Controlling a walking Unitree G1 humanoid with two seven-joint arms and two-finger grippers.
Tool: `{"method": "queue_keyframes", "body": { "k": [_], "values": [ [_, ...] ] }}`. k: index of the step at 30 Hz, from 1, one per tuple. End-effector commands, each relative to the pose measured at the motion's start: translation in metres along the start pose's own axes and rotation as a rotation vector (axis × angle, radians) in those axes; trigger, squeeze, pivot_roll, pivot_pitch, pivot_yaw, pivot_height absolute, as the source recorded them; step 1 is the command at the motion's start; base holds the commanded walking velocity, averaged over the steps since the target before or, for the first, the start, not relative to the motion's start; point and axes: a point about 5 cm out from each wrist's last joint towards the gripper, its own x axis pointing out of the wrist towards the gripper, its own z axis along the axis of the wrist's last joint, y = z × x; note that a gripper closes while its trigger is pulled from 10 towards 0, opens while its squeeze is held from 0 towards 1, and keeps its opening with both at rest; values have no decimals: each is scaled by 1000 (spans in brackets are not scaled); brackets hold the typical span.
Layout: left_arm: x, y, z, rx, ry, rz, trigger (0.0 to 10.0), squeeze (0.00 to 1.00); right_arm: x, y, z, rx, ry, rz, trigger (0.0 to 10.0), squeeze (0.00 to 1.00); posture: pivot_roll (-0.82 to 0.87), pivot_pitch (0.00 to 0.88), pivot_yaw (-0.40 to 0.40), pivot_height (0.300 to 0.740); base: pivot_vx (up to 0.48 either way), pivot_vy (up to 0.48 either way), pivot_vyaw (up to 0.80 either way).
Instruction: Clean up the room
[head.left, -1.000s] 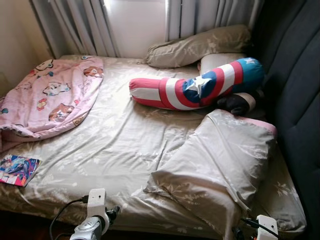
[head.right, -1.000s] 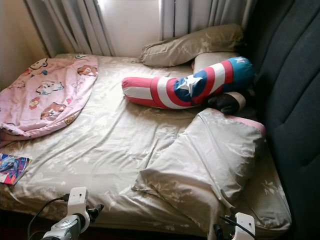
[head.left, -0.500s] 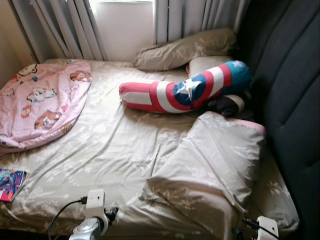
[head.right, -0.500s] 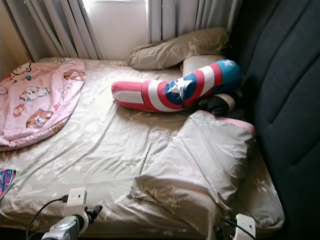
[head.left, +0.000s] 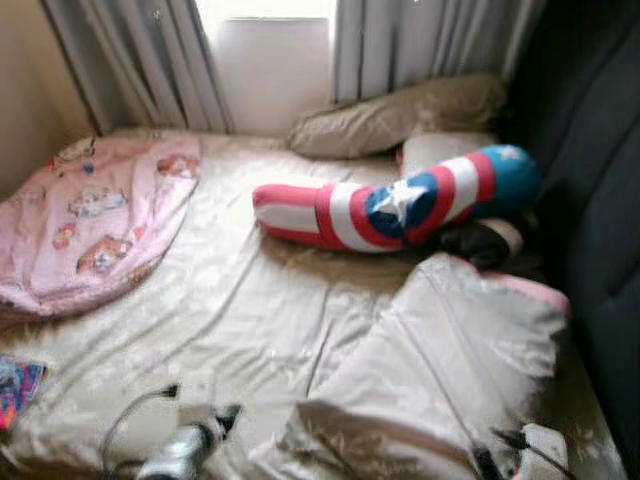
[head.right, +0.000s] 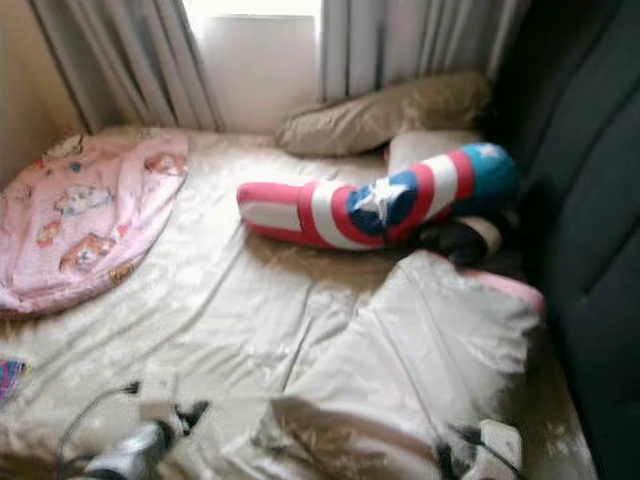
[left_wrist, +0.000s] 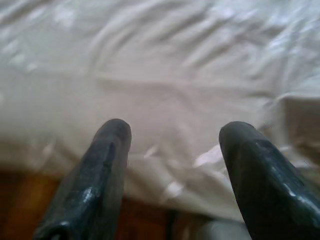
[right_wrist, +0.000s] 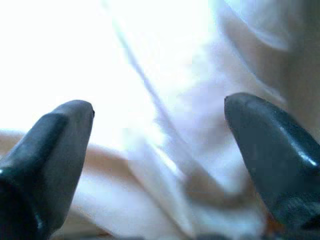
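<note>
Grey curtains (head.left: 150, 60) are hanging across the top of the frame, with a bright window panel (head.left: 272, 70) glowing between them, and a dark padded headboard (head.left: 600, 200) is running down the right edge. Below them a bed (head.left: 250, 300) in a wrinkled beige sheet is filling most of the head views, which are slightly blurred. At the left, a pink cartoon-print blanket (head.left: 90, 225) is lying bunched on the sheet. In the upper middle, a red, white and blue bolster with a star (head.left: 400, 205) is stretching toward the headboard, its blue end touching a small dark cushion (head.left: 480, 242). Behind it, a beige pillow (head.left: 400, 115) is leaning near the curtains, with a paler pillow (head.left: 440, 150) just beside it. At the lower right, a large beige pillow (head.left: 450, 360) is lying tilted on the sheet. At the lower left edge, a colourful book (head.left: 15, 385) is peeking in. The left tool (left_wrist: 172, 137) is hovering released, fingers well apart, over the near edge of the sheet, with brown floor (left_wrist: 25, 200) showing beneath. The right tool (right_wrist: 160, 115) is also sitting released, fingers spread wide above pale rumpled fabric.
</note>
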Motion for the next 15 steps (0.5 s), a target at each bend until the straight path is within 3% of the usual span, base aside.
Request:
{"method": "queue_keyframes", "body": {
  "k": [1, 8, 15],
  "values": [
    [1, -8, 0, 1, 2, -21, 10000, 0, -7, -12, -11, 14, 27, -31, 10000, 0, 61, 0, -18, 740, 0, 0, 0],
    [1, -8, 3, 0, -18, -21, 10000, 0, -7, -10, -8, 15, -2, -6, 10000, 0, 62, 0, -16, 740, 0, 0, 0],
    [0, -6, 9, -14, -94, -21, 10000, 0, -7, -6, 1, 14, -116, 29, 10000, 0, 53, 0, -4, 740, 0, 0, 0]
  ]
}}
